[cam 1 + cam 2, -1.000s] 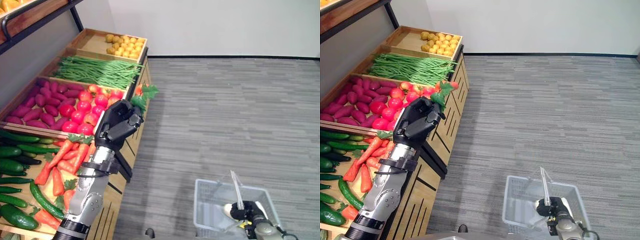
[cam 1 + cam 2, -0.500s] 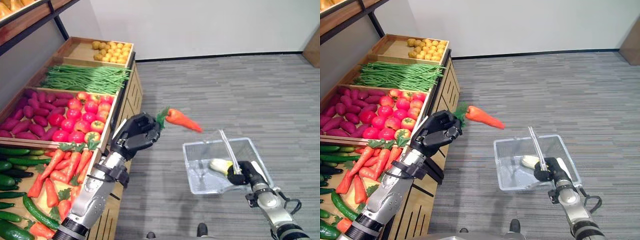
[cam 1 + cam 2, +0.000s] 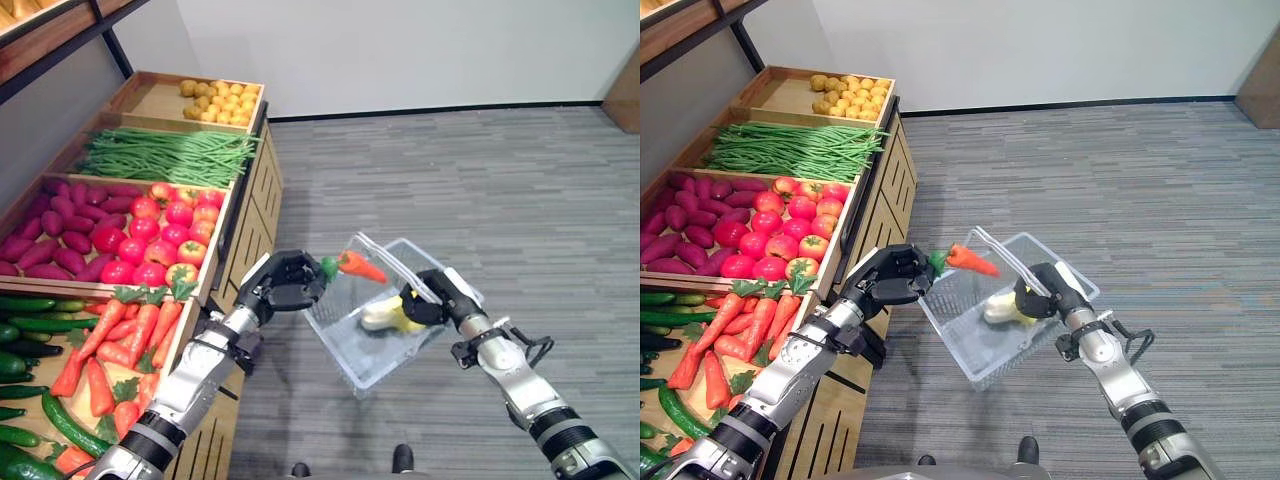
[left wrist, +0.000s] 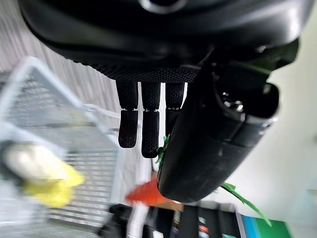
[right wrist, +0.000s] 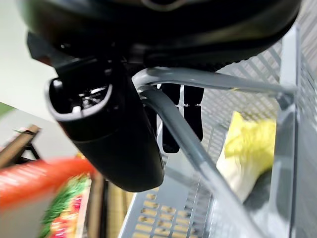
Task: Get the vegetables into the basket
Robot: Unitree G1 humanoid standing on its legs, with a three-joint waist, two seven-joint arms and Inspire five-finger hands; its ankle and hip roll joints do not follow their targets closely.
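the wooden produce stand [image 3: 235,215] filled the 9 o'clock side. the plastic basket [image 3: 345,345] hung tilted at centre, its handles [image 3: 385,262] gripped by the curled right hand [image 3: 440,295] at its 3 o'clock; a pale yellow vegetable [image 3: 385,313] lay inside. the left hand [image 3: 285,282], at 9 o'clock of the basket, pinched the carrot [image 3: 358,266] by its green top over the rim.

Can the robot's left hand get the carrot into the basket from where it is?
Probably yes. The left hand holds the carrot by its green top, just over the basket, which the right hand holds up tilted toward it. Nothing lies between them.
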